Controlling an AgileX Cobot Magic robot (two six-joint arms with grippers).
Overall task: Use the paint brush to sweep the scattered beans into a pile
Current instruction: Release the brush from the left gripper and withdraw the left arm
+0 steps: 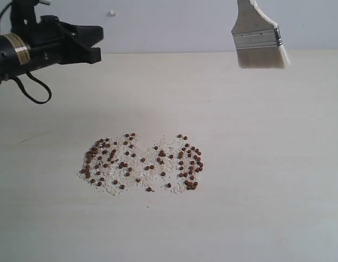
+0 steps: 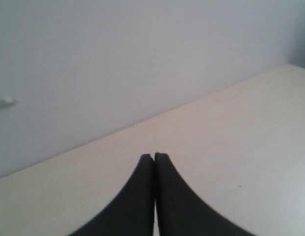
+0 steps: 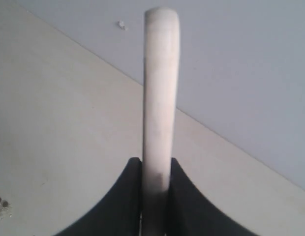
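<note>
Beans (image 1: 142, 162) spread loose on the near middle of the table (image 1: 278, 207), paint brush (image 1: 259, 38) aloft far right.
Pale grit (image 1: 112, 183) lies among them. Back left, the left gripper (image 2: 154, 156) hangs over the table, jaws pressed together on nothing. The right gripper (image 3: 156, 164) clamps the handle (image 3: 161, 73); the brush hangs near upright, bristles (image 1: 261, 57) down, well apart from the beans, against the grey wall (image 1: 169, 22).
</note>
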